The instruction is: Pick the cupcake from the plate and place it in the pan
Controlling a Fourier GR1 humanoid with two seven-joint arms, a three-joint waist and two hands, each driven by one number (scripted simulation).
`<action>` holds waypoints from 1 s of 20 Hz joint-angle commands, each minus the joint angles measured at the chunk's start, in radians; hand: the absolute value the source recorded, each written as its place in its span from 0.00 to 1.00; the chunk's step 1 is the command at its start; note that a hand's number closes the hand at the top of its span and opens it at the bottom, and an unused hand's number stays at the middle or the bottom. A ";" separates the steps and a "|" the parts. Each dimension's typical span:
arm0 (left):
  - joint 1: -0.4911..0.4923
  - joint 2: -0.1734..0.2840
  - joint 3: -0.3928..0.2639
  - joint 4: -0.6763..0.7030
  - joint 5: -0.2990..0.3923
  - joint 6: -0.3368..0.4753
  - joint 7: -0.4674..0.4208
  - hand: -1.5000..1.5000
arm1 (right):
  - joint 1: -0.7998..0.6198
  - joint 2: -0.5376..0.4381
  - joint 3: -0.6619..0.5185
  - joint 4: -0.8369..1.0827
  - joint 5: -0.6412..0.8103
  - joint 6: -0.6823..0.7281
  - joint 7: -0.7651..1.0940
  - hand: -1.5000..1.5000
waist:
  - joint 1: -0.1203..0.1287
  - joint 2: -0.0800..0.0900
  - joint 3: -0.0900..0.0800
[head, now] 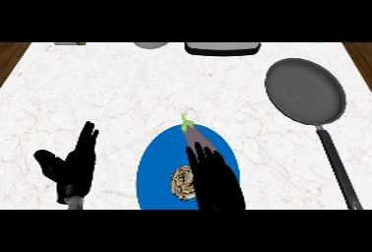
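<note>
A blue plate [157, 162] lies at the counter's near edge, centre. On it sits a small brown cupcake [181, 182], and a dark purple eggplant [193, 135] with a green stem pointing away. My right hand [216, 182] hovers over the plate with straight fingers, just right of the cupcake, covering part of the eggplant and the plate. It holds nothing. The grey pan [305, 91] lies at the right, its long black handle [338, 167] running toward the near edge. My left hand [73, 167] rests open at the lower left, fingers up.
At the far edge stand a dark rectangular tray [222, 47], a grey round object [151, 45] and a small green-and-white item [70, 43]. Wooden floor shows past both far corners of the white marble counter [109, 88].
</note>
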 commanded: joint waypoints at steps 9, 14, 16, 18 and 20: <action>0.081 -0.055 -0.016 0.022 -0.009 -0.040 -0.030 0.50 | -0.050 0.017 0.001 0.124 0.059 -0.063 0.057 0.00 | -0.008 0.004 -0.008; 0.045 0.000 0.062 0.042 0.038 -0.113 -0.001 0.50 | -0.041 0.017 0.104 0.184 0.021 -0.187 -0.004 1.00 | -0.005 0.004 -0.008; -0.010 -0.032 0.056 0.085 0.000 -0.072 -0.009 0.50 | -0.041 -0.040 0.034 0.167 0.061 -0.119 -0.158 1.00 | -0.012 0.004 -0.008; 0.007 -0.060 0.013 0.039 -0.027 -0.038 0.028 0.50 | -0.078 0.017 0.056 0.281 0.108 -0.209 -0.182 1.00 | -0.008 0.004 -0.008; 0.036 -0.039 0.003 -0.050 -0.029 -0.032 0.095 0.50 | -0.105 0.017 0.011 0.305 0.099 -0.213 -0.198 1.00 | -0.004 0.004 -0.008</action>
